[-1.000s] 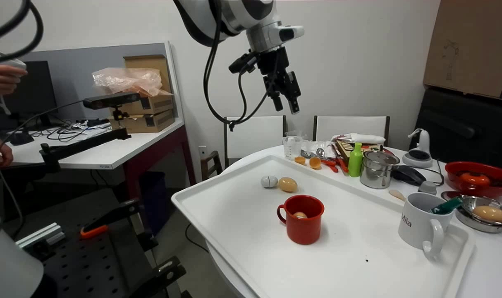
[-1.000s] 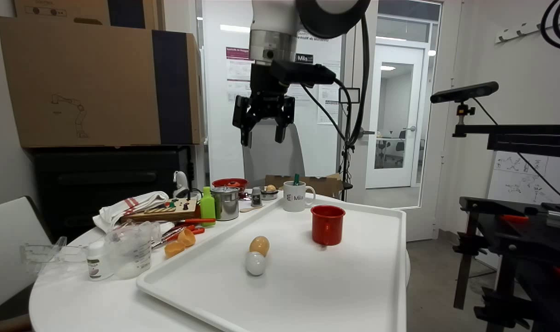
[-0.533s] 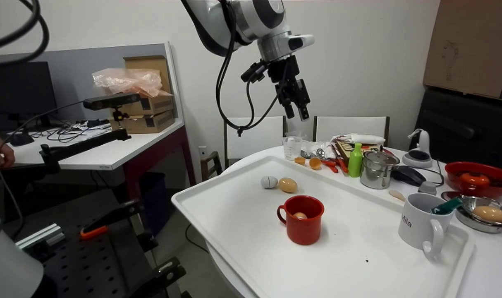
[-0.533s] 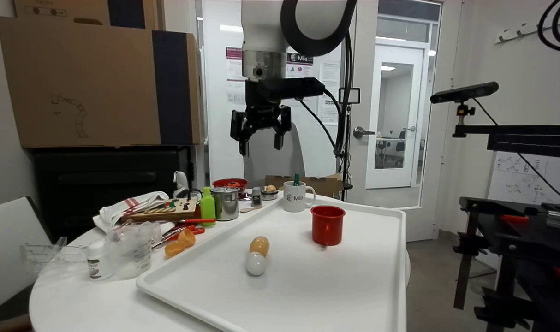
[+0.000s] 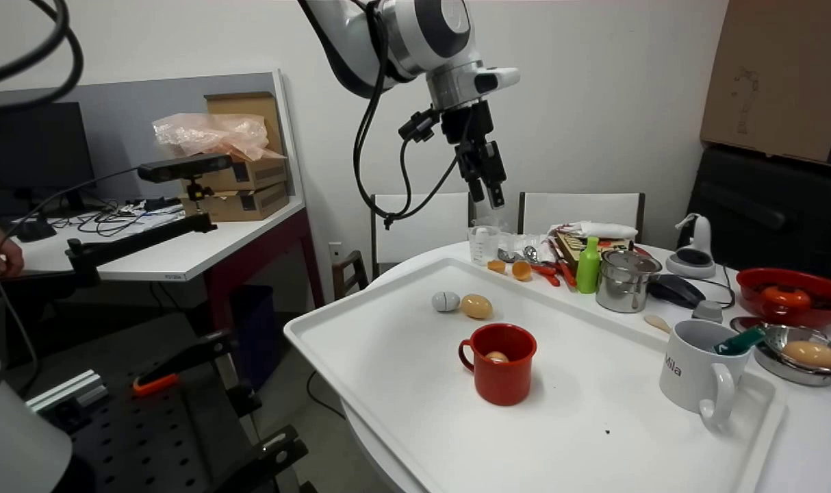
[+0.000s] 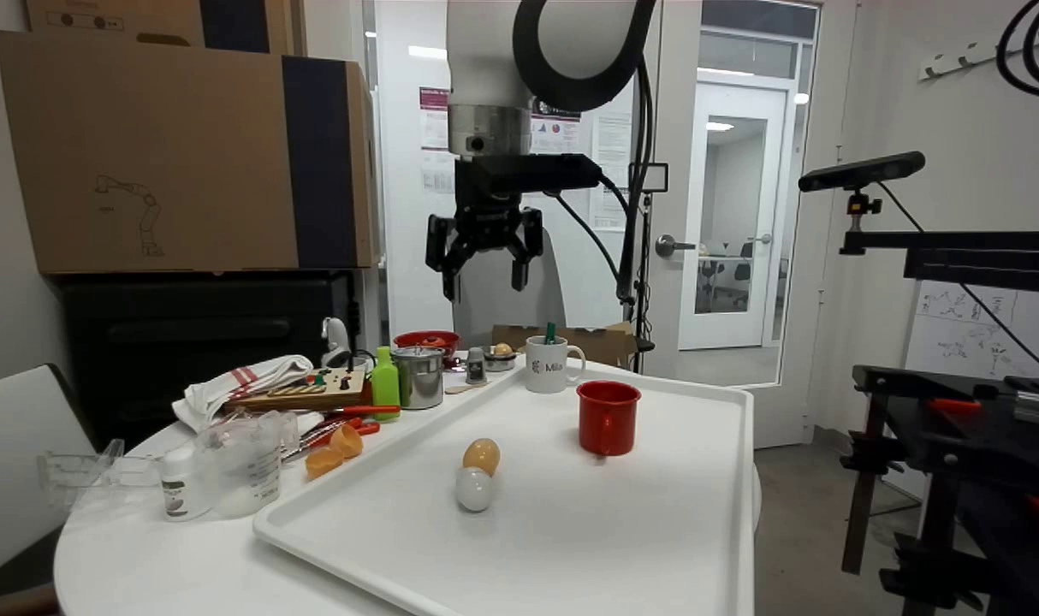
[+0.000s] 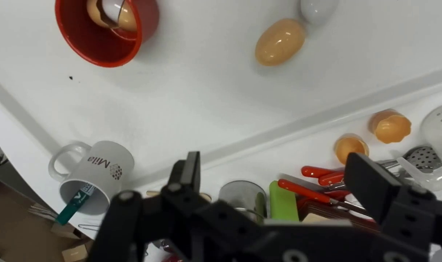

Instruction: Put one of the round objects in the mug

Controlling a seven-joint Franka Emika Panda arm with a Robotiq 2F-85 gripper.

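The red mug [image 7: 101, 45] (wrist view, upper left) holds a round object [image 7: 128, 20], perhaps cracked; the tool [image 6: 487, 286] hangs unclenched.

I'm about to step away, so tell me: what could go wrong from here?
The glossy tan egg on the tray might roll as the fingers close. The white egg right beside it could get knocked. The red mug already holds something egg-like, so adding another might overshoot the one requested.

The arm [image 5: 422, 34] hangs from above. Its gripper [image 6: 485, 291] points downward, a little tilted. The two fingers [image 6: 519, 272] stand apart.
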